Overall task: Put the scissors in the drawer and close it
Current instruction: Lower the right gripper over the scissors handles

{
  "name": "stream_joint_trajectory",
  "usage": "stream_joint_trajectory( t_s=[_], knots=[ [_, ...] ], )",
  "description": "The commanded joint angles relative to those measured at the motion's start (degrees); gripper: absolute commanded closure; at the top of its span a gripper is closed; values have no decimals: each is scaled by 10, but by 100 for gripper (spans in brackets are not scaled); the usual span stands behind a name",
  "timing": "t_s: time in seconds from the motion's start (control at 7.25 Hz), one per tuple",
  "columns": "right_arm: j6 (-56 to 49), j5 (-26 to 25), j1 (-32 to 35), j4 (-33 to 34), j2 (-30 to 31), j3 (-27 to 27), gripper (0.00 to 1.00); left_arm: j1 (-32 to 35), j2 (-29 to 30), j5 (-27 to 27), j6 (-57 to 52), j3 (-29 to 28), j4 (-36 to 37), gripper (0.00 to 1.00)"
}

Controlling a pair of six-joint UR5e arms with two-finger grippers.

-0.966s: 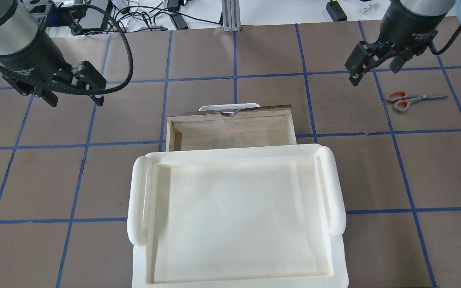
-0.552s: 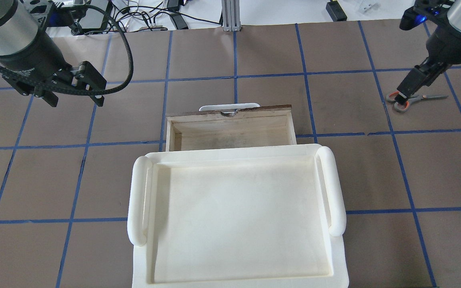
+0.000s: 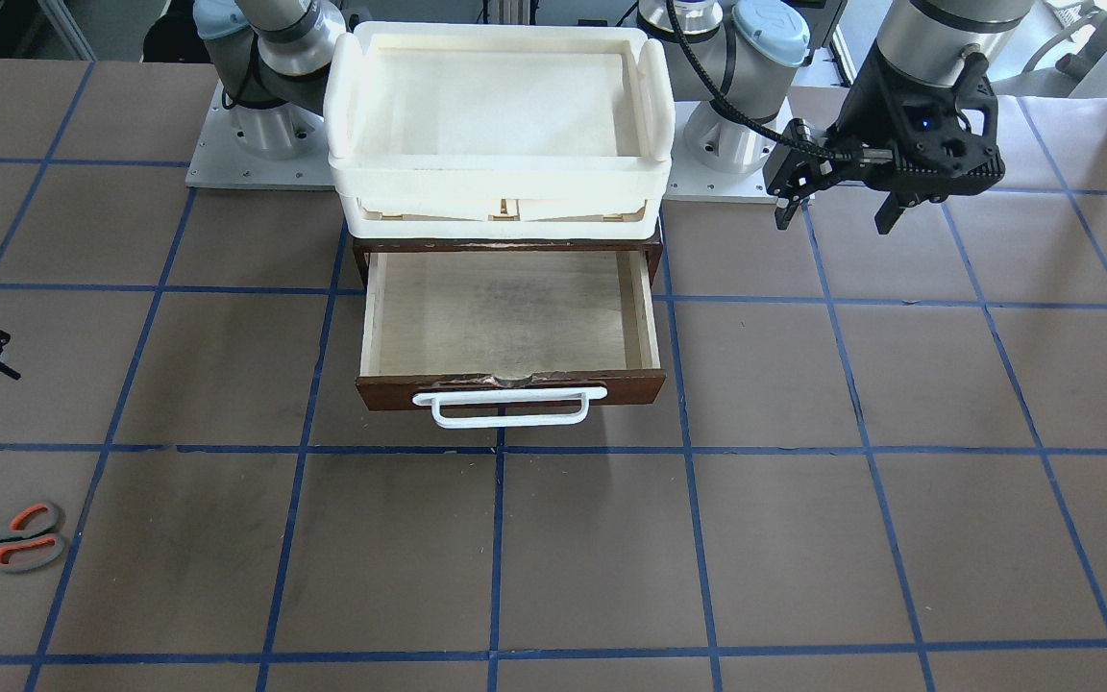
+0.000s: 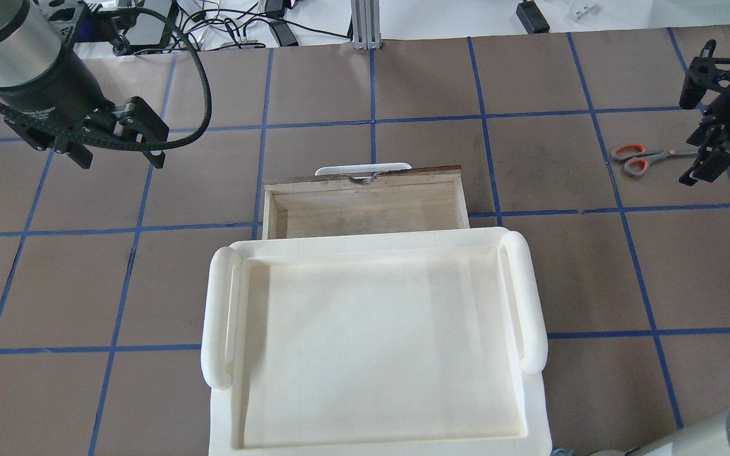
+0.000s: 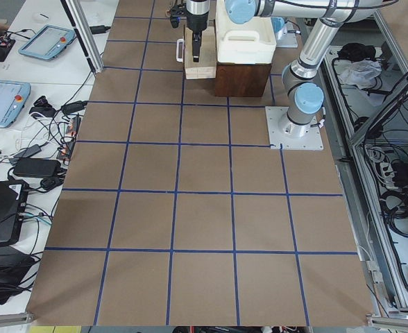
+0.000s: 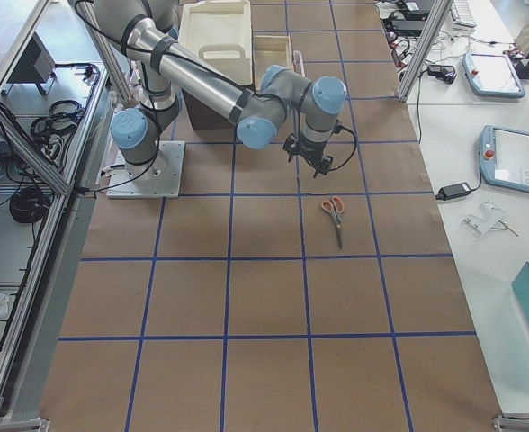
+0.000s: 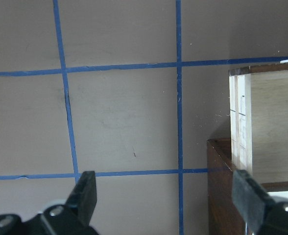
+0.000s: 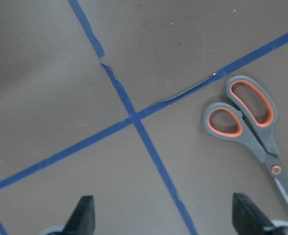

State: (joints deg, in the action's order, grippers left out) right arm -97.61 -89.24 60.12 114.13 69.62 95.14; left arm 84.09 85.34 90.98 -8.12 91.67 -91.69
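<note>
The scissors [image 4: 640,158] lie flat on the brown table at the far right, handles toward the drawer; they also show in the front view [image 3: 6,543] and the right wrist view [image 8: 252,122]. The drawer [image 4: 365,183] is pulled open and empty, with its white bar handle [image 3: 505,408] on the dark front. My right gripper [image 4: 699,130] is open and empty, hovering at the blade end of the scissors; in its wrist view [image 8: 163,215] the blades run toward the right finger [image 8: 247,213]. My left gripper [image 4: 121,161] is open and empty, left of the drawer.
A cream-white plastic tray [image 4: 530,297] sits on top of the dark brown cabinet [image 7: 222,196] that holds the drawer. Cables and boxes [image 4: 232,25] lie beyond the far table edge. The arm bases [image 3: 265,144] stand behind the cabinet.
My right gripper has swung from left of the scissors, over the handles, to the blade end at the far right, turning as it went. The left arm and scissors have not moved.
</note>
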Motion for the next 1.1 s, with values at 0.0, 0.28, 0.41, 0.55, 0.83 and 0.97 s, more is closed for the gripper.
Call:
stream_joint_trajectory(
  t_s=[0.0, 0.28, 0.41, 0.55, 0.83, 0.97],
  knots=[
    [-157, 4, -9, 135, -78, 0, 1, -1, 0, 0, -2, 0, 1, 0],
    [-208, 8, -9, 179, -116, -9, 9, 0, 0, 1, -2, 0, 2, 0],
    [-233, 9, -9, 194, -136, -16, 9, 0, 0, 1, -2, 0, 1, 0],
    [-234, 23, -9, 195, -148, -27, 11, -1, 1, 1, -3, 1, 1, 0],
    [-234, 30, -9, 195, -157, -32, 21, 0, 0, 1, -3, 1, 2, 0],
    [-235, 30, -9, 195, -158, -32, 22, -1, 0, 1, -3, 0, 2, 0]
  ],
)
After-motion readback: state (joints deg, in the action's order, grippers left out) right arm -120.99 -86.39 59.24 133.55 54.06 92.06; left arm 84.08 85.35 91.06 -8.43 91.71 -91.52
